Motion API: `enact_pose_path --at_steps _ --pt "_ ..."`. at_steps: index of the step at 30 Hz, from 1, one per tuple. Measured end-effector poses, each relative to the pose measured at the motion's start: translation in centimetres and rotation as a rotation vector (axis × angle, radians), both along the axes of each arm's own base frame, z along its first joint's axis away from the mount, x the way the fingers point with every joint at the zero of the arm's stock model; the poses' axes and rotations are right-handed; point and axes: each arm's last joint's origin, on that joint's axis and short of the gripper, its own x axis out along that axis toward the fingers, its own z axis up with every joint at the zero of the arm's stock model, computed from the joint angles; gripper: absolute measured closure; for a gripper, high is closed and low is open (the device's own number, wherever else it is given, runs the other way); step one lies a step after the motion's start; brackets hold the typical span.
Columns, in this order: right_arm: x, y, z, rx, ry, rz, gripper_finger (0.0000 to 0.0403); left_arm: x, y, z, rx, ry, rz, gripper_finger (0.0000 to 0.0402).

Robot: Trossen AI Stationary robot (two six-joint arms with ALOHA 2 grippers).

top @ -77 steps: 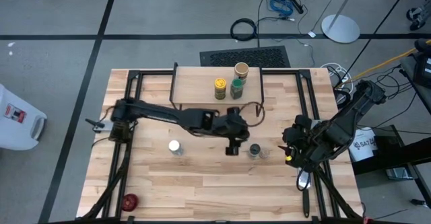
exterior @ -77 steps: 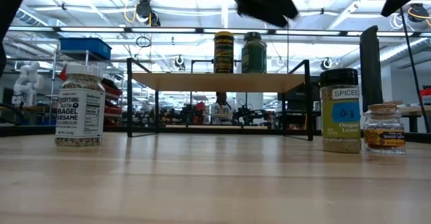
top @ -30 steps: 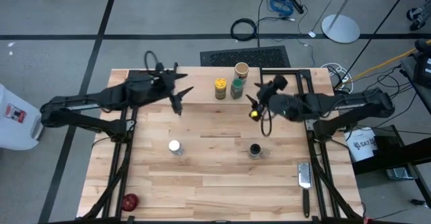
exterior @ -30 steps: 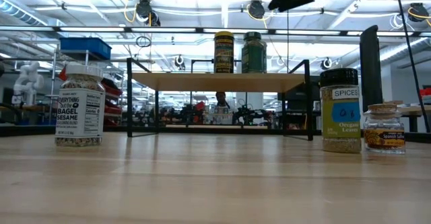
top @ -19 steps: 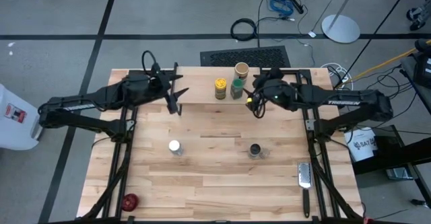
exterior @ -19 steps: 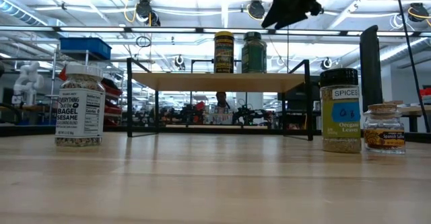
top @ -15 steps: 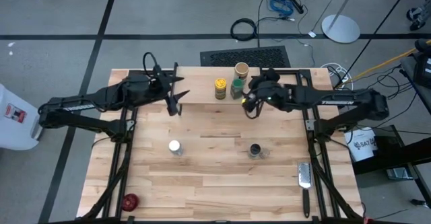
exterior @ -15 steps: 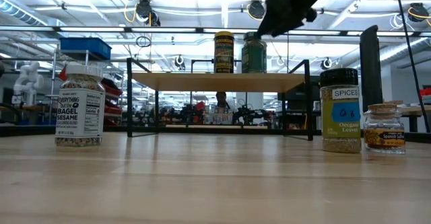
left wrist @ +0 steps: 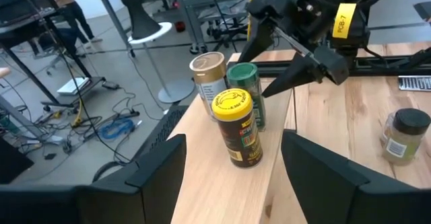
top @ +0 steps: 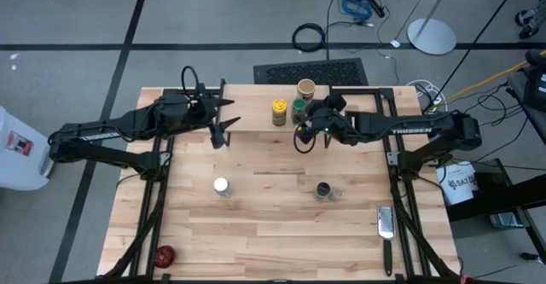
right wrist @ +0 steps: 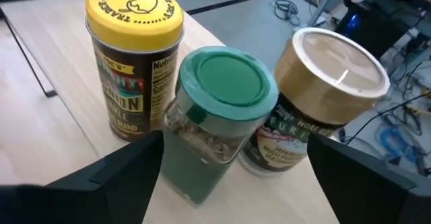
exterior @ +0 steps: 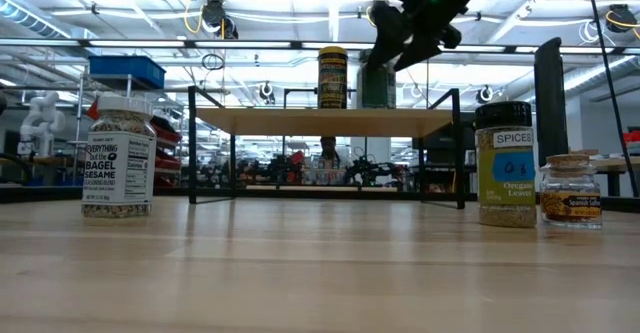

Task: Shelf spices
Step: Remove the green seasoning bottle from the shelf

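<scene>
Table (top: 273, 233) of light wood planks holds everything, seen from above. Near its front left corner lies a small red round object (top: 164, 254). The left arm reaches in from the left edge, and the left gripper (top: 223, 130) hangs over the left end of the shelf (top: 247, 113), its fingers parted with nothing between them; its wrist view looks between those two dark fingers (left wrist: 158, 167) toward the jars on the plank. In front of it, on the bare table and well apart from the shelf, stands the white-capped bagel sesame jar (top: 222, 186), which the low view shows upright at the left (exterior: 120, 158).

On the right half of the shelf plank three jars cluster upright: the yellow-lidded jar (top: 279, 111), the green-lidded jar (top: 299, 110) just beside it, and the tan-lidded jar (top: 305, 89) behind them toward the table's far edge. The right gripper (top: 305, 130) is at the green-lidded jar, fingers spread wide to either side of it and not closed on it; the right wrist view shows that jar (right wrist: 219, 120) between its two dark fingers (right wrist: 128, 167).

Farther forward on the table stands the dark-lidded clear jar (top: 323, 190). A flat metal grater with a black handle (top: 386, 233) lies near the front right edge.
</scene>
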Motion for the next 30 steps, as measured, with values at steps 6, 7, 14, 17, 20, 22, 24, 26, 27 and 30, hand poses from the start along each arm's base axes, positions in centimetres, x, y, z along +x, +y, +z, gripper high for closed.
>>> enact_pose_path --at_steps 6,7,14,17,20,22,24,26,27,30 --pt "0.2 0.3 0.3 0.054 -0.110 -0.044 0.0049 0.0 0.0 0.0 0.000 0.000 -0.001 0.0148" --pt "0.3 0.2 0.3 0.063 -0.131 -0.057 0.0049 0.0 0.0 0.0 0.000 0.000 -0.001 0.0148" --pt "0.4 0.1 0.2 0.063 -0.180 -0.123 0.0049 0.0 0.0 0.0 -0.004 0.000 -0.017 0.0148" --pt "0.5 0.2 0.3 0.072 -0.201 -0.123 0.0049 0.0 0.0 0.0 -0.004 0.000 -0.017 0.0148" --pt "0.6 0.3 0.4 0.074 -0.222 -0.122 0.0049 0.0 0.0 0.0 -0.004 -0.001 -0.017 0.0148" --pt "0.9 0.3 0.3 0.069 -0.234 -0.127 0.0049 0.0 0.0 0.0 -0.004 -0.001 -0.017 0.0148" --pt "1.3 0.2 -0.1 0.070 -0.227 -0.127 0.0049 0.0 0.0 0.0 -0.004 -0.001 -0.017 0.0148" --pt "1.8 0.2 -0.6 0.067 -0.223 -0.130 0.0049 0.0 0.0 0.0 -0.004 -0.001 -0.017 0.0148" --pt "2.0 0.1 -1.0 0.059 -0.211 -0.141 0.0049 0.0 0.0 0.0 -0.004 -0.001 -0.017 0.0148" --pt "2.6 0.0 -1.8 0.035 -0.194 -0.169 0.0049 0.0 0.0 0.0 -0.004 -0.001 -0.017 0.0148"
